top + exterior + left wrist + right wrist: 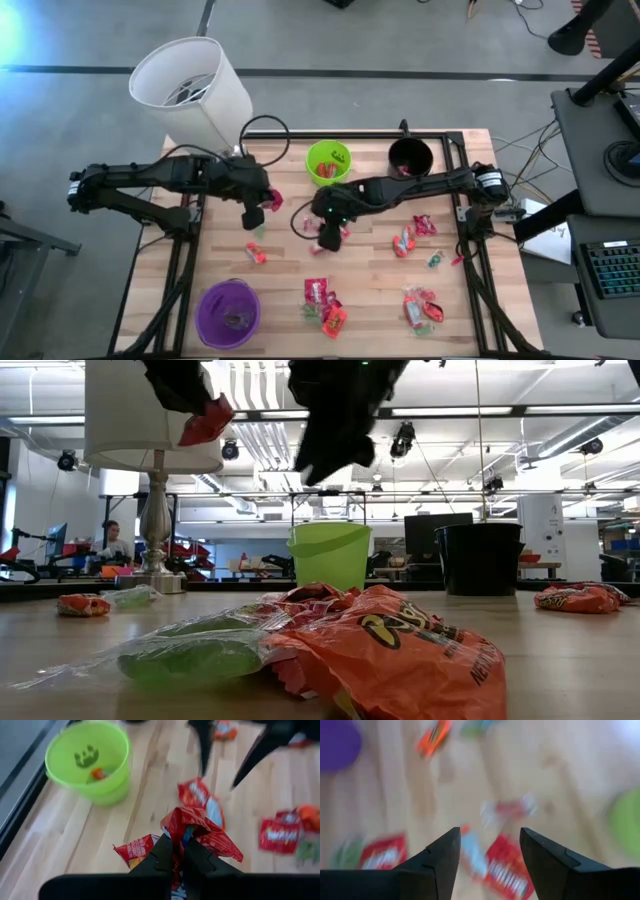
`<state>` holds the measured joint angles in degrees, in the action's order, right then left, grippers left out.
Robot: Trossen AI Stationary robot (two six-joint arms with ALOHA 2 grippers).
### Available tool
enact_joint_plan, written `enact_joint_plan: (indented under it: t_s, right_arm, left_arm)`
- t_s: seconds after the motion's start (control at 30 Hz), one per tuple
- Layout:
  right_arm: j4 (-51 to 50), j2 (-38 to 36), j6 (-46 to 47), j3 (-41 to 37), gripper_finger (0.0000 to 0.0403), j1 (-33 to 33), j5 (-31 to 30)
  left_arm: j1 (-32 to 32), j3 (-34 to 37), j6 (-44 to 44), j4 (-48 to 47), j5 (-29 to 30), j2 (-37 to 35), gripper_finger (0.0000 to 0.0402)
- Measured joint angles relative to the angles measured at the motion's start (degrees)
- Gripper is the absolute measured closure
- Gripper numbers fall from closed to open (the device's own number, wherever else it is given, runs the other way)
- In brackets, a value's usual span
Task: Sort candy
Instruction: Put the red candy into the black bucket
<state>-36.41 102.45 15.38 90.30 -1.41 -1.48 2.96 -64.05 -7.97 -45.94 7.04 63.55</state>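
Wrapped candy lies scattered on the wooden table: a red piece, a pair near the front, more at the right. My left gripper hangs left of the table's middle, shut on a red crinkly candy. My right gripper hovers over the middle, open, with nothing between its fingers; red packets lie on the table below it. A green cup with candy inside and a black cup stand at the far edge, a purple cup at the near left. My left gripper pinches the red candy's crumpled wrapper between its two fingers, which slant downward from the table's left side. Most of the wrapper bunches out beyond the fingertips. The candy is lifted clear of the table, above other red packets.
A white lampshade stands at the table's far left corner. An orange packet and a green one lie near the front edge. More candy lies at the near right. A black frame borders the table.
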Motion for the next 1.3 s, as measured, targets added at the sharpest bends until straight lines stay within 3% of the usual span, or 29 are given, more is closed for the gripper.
enact_joint_plan:
  t_s: [0.17,0.4,0.53,1.0,1.3]
  right_arm:
    - [9.4,0.0,-1.4,0.0,0.0204,0.3,-6.3]
    - [20.3,0.0,-1.5,0.1,0.0204,0.3,-7.6]
    - [22.4,0.0,-0.4,0.5,0.0204,0.3,-7.6]
    - [26.4,0.0,0.7,0.5,0.0205,0.3,-10.3]
    - [26.5,0.0,0.7,0.5,0.0264,0.4,-16.3]
  left_arm:
    - [0.0,0.0,-0.1,3.4,0.3,0.1,0.0401]
    - [0.0,0.0,-0.1,8.6,1.7,1.3,0.0401]
    - [0.0,0.0,0.3,9.5,4.4,2.3,0.0401]
    - [0.1,0.0,2.1,11.2,5.1,3.3,0.0402]
    - [0.1,-0.1,2.5,11.5,5.2,3.3,0.0402]
